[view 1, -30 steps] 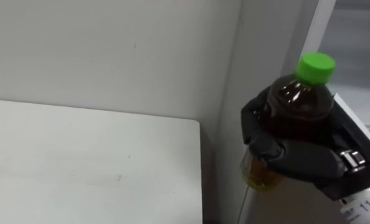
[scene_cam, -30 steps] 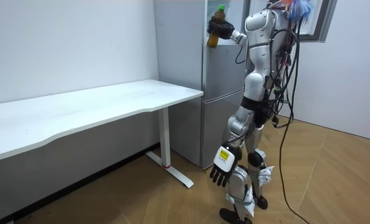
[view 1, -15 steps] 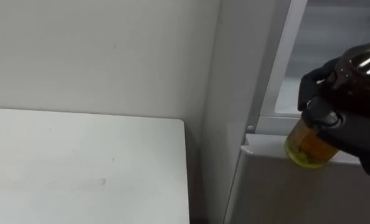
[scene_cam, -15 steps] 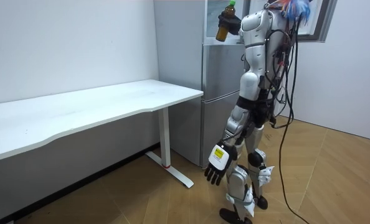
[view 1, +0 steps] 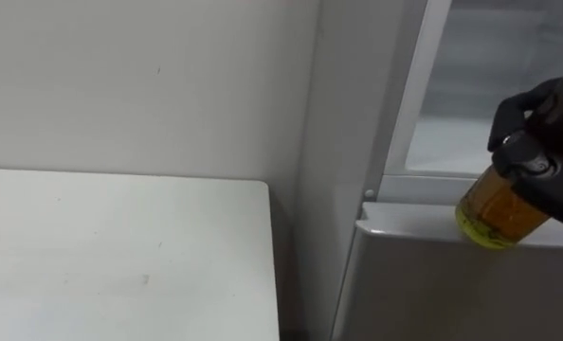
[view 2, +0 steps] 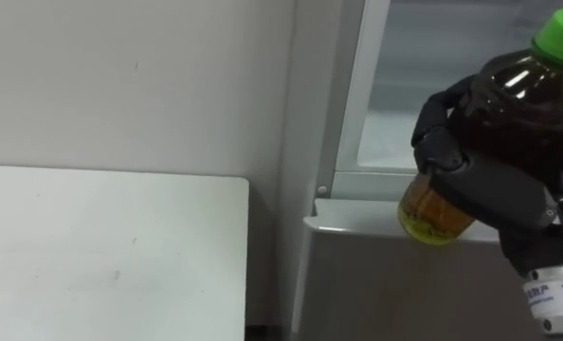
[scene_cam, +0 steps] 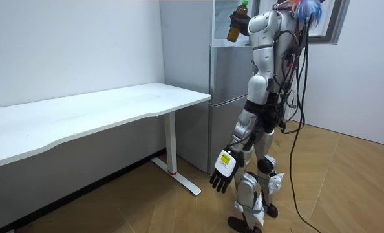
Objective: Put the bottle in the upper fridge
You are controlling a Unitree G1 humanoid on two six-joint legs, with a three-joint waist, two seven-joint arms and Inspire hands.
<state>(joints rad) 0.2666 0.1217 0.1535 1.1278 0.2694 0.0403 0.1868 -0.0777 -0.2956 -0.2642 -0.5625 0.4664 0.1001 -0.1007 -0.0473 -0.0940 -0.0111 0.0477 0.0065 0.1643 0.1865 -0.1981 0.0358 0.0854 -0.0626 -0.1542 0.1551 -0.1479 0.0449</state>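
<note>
The robot's right hand (view 2: 495,194), fingers wrapped around the green-capped bottle (view 2: 518,95), holds it slightly tilted at the open upper fridge (view 2: 350,104), base seemingly just above the sill (view 2: 357,220), so it should travel straight in, clear that edge, then release; the left hand (scene_cam: 222,173) hangs loose-fingered.

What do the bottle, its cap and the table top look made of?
The bottle: likely clear glossy plastic; highlights show and amber liquid is visible through it. The cap: matte green plastic, probably. The table: smooth white top, laminate or painted board; cannot tell which.
</note>
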